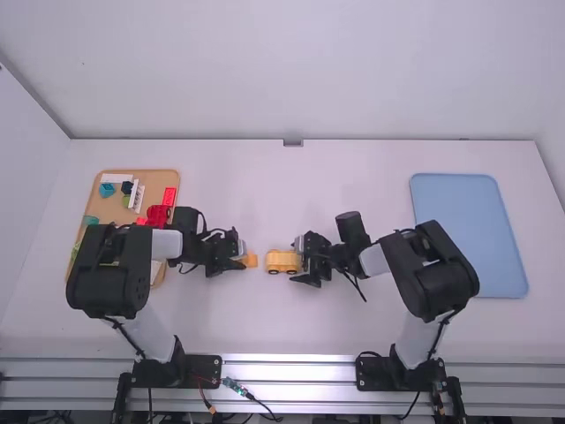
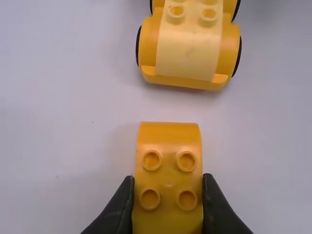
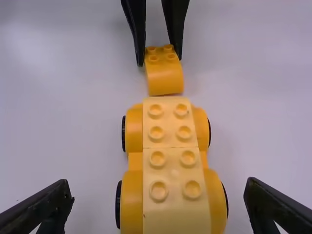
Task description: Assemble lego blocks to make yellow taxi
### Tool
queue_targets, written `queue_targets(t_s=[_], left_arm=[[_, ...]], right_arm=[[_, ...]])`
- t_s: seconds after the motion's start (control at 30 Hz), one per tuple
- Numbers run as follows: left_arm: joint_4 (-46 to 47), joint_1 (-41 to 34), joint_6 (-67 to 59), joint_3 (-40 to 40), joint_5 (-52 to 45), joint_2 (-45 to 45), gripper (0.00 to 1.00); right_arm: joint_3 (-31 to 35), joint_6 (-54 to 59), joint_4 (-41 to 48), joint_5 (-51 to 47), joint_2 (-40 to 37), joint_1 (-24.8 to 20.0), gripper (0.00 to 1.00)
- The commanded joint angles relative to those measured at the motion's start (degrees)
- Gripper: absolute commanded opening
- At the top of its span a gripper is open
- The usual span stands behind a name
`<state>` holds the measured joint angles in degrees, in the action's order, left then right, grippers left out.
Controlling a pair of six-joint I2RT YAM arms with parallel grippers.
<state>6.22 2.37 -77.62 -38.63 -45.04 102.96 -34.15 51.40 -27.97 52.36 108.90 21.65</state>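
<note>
Left pincer (image 2: 168, 177): closed on orange block (image 2: 168, 139) | right pincer (image 3: 158, 183): wide open, astride yellow car (image 3: 170, 161) | step: apparently roofing | next: likely lift, align over studs (image 3: 156, 133), press

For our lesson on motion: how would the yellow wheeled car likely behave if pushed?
The car would probably roll lengthwise, since black wheels line both sides. Its smooth, studded blocks look like hard plastic, so likely stiff. Low and broad, it should resist tipping.

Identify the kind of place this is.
Likely a robot manipulation workcell or lab: two arms on bases at the near edge of a white table, a tray of loose blocks at one side, and a blue tray at the other.
</note>
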Motion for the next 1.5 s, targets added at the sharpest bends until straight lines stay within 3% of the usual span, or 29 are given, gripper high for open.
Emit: queue_targets(t_s=[0.0, 0.17, 0.3, 0.4, 0.43, 0.47, 0.6, 0.63, 0.83, 0.87, 0.97, 1.07, 1.2, 1.33, 1.47], left_arm=[[0.0, -0.5, -0.4, -0.5, -0.6, 0.5, 0.03], [0.0, -0.5, 0.0, -0.5, -0.5, 0.5, 0.02], [-1.3, -0.4, 3.4, -0.5, -0.4, 0.5, 0.03], [-2.2, -0.6, 4.4, -0.5, -0.4, 0.5, 0.15], [-2.7, -0.5, 4.4, -0.5, -0.4, 0.5, 0.12], [-3.0, -0.3, 4.4, -0.5, -0.4, 0.5, 0.02], [-2.8, -0.9, 4.5, -1.0, 0.0, 0.5, 0.02], [-2.9, -0.9, 5.8, -1.4, 0.9, 0.5, 0.02], [0.1, -0.9, 9.3, -4.3, 0.6, -1.6, 0.02], [1.5, -0.9, 9.3, -5.0, 0.7, -2.4, 0.02], [4.8, -1.3, 9.3, -6.4, 1.0, -4.3, 0.02], [4.8, -2.2, 9.8, -6.4, -0.1, -5.3, 0.02], [5.0, -3.8, 9.9, -6.4, -1.1, -5.4, 0.02], [4.6, -6.8, 10.0, -6.4, -1.3, -5.4, 0.02], [4.4, -7.6, 10.0, -6.4, -2.2, -6.1, 0.02]], right_arm=[[0.4, -0.2, -1.8, 1.2, 2.9, 0.2, 0.93], [-0.7, -6.3, -12.3, 6.5, 9.6, 0.2, 0.95], [-2.4, -7.7, -13.8, 8.3, 12.0, 0.6, 0.95], [-3.4, -8.6, -13.7, 6.8, 12.9, 1.7, 0.92], [-3.9, -9.8, -13.8, 5.5, 13.3, 2.4, 0.90], [-4.4, -10.6, -13.8, 4.0, 13.6, 3.1, 0.88], [-4.6, -11.1, -13.7, 1.1, 13.6, 4.8, 0.79], [-4.5, -11.0, -14.2, 1.2, 13.6, 5.1, 0.72], [-4.4, -10.9, -13.9, 1.4, 13.6, 4.1, 0.52], [-4.4, -10.9, -13.6, 1.6, 13.6, 3.9, 0.54], [-4.4, -10.9, -13.0, 1.4, 13.6, 3.6, 0.83], [-4.4, -9.3, -11.9, 1.6, 13.6, 3.5, 0.92], [-4.5, -8.9, -10.7, 1.2, 13.6, 3.5, 0.91], [-4.0, -7.5, -10.9, 1.4, 13.6, 2.9, 0.80], [-3.7, -7.5, -10.6, 1.5, 13.6, 2.0, 0.79]])
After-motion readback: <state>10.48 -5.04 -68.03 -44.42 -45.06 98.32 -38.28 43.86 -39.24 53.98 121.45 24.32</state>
